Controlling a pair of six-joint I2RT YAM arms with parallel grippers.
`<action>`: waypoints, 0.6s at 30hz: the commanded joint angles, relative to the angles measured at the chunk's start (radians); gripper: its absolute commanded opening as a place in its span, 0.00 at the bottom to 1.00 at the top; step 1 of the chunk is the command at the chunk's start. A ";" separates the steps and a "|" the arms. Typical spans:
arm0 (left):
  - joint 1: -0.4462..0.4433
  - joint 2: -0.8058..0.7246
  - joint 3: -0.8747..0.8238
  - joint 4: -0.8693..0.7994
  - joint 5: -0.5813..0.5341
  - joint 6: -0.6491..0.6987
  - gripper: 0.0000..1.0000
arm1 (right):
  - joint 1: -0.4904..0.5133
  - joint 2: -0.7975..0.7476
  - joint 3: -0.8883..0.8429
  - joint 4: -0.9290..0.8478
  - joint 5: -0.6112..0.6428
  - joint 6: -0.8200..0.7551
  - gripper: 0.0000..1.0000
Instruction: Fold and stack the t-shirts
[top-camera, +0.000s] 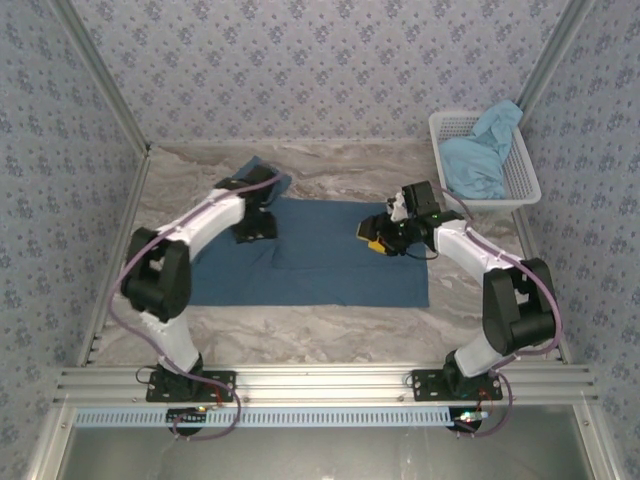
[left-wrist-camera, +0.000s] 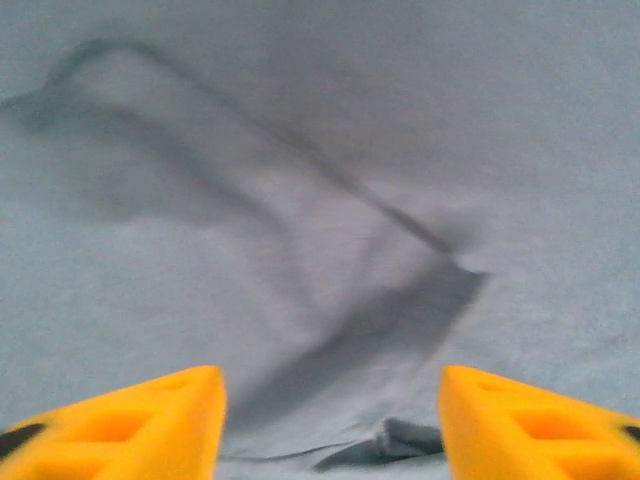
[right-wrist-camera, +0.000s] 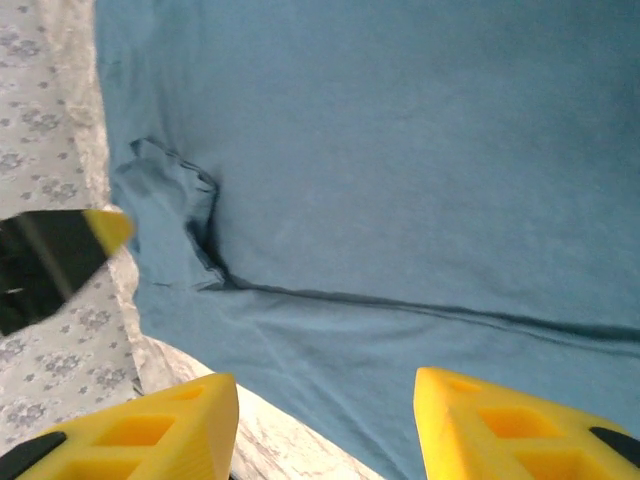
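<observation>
Left wrist, right wrist: left pincer (left-wrist-camera: 330, 400) and right pincer (right-wrist-camera: 327, 400) apart above teal t-shirt (right-wrist-camera: 400, 150).

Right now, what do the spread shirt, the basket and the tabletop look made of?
Spread shirt: soft matte cloth, probably cotton; it creases and folds.
Basket: white plastic, judging by its moulded mesh walls.
Tabletop: smooth grey-veined surface, marble-look; real stone or laminate, I cannot tell.

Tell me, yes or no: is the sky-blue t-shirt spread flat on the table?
No, the sky-blue t-shirt lies bunched up inside the white mesh basket.
</observation>
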 joint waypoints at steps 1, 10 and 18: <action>0.132 -0.074 -0.108 0.032 0.110 -0.138 0.45 | -0.012 -0.036 0.005 -0.175 0.060 -0.067 0.47; 0.289 0.005 -0.246 0.047 0.200 -0.254 0.12 | -0.019 0.011 -0.039 -0.429 0.243 -0.201 0.33; 0.297 0.021 -0.364 -0.037 0.078 -0.325 0.11 | 0.015 0.156 -0.067 -0.480 0.319 -0.206 0.32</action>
